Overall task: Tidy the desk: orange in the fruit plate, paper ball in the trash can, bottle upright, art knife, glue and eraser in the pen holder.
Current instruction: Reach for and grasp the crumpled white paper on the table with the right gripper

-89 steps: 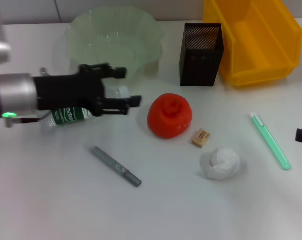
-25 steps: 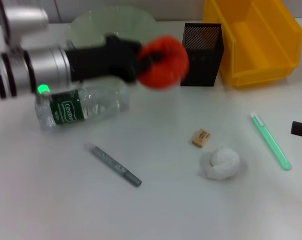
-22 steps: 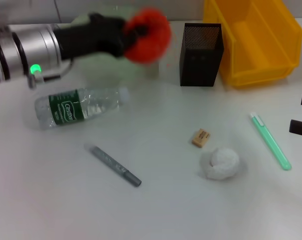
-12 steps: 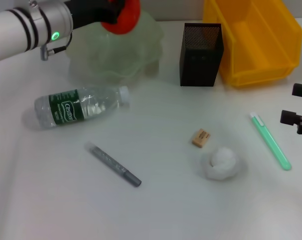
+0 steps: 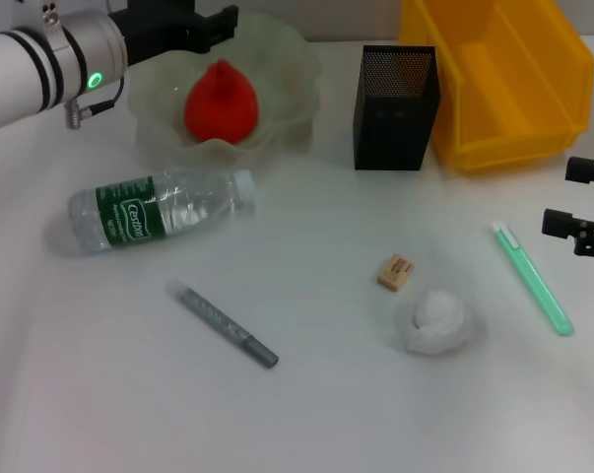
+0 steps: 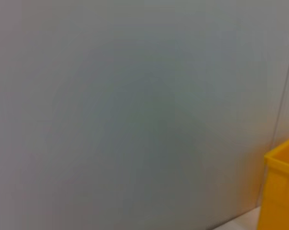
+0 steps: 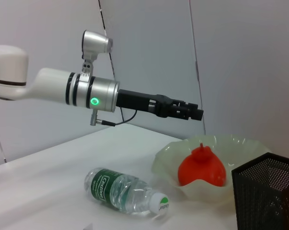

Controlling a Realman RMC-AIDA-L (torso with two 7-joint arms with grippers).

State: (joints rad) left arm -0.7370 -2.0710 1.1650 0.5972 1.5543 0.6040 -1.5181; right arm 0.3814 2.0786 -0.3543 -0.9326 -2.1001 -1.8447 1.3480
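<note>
On the desk's near side lie a grey glue stick (image 5: 225,324), the paper ball (image 5: 436,319) and the tan eraser (image 5: 395,271), each well apart. The paper ball looks light and soft, likely best pinched across its middle. The green art knife (image 5: 532,278) lies just beside the right gripper (image 5: 578,200), whose jaws stand open and empty. Mid-desk, the bottle (image 5: 159,209) lies on its side, probably slippery. Beyond, the orange (image 5: 220,102) sits in the fruit plate (image 5: 297,69), the left gripper (image 5: 203,20) above it, jaws spread and empty; the pen holder (image 5: 395,96) and trash can (image 5: 501,74) stand unobstructed.
</note>
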